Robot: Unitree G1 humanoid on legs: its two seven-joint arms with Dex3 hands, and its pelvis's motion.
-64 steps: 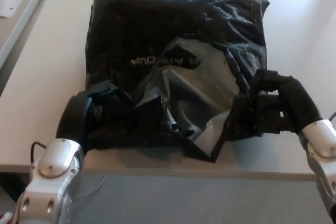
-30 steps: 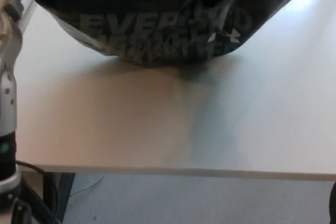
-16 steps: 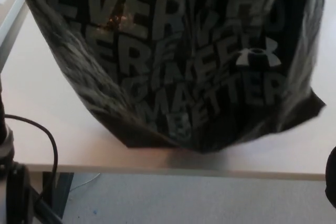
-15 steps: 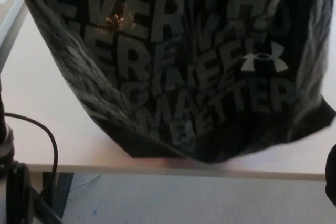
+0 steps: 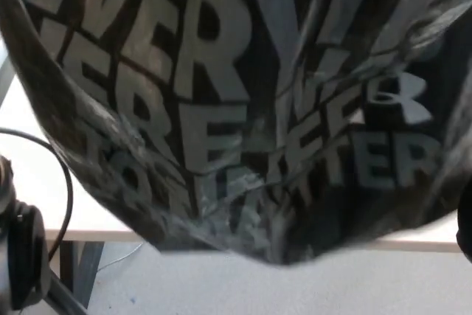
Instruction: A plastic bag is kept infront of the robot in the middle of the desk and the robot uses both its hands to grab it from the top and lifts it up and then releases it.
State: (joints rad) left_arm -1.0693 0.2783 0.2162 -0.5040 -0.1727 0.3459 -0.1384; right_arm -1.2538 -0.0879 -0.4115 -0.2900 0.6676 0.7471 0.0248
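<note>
We see the plastic bag point(image 5: 243, 108) hanging high, filling our view above the worktop point(image 5: 37, 189) edge, neither robot hand visible though both hold it from above, and a release here could drop it past that edge.

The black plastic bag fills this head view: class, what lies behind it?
Around the black plastic bag only slivers of the white desk and grey floor show. Everything else behind it is covered.
</note>
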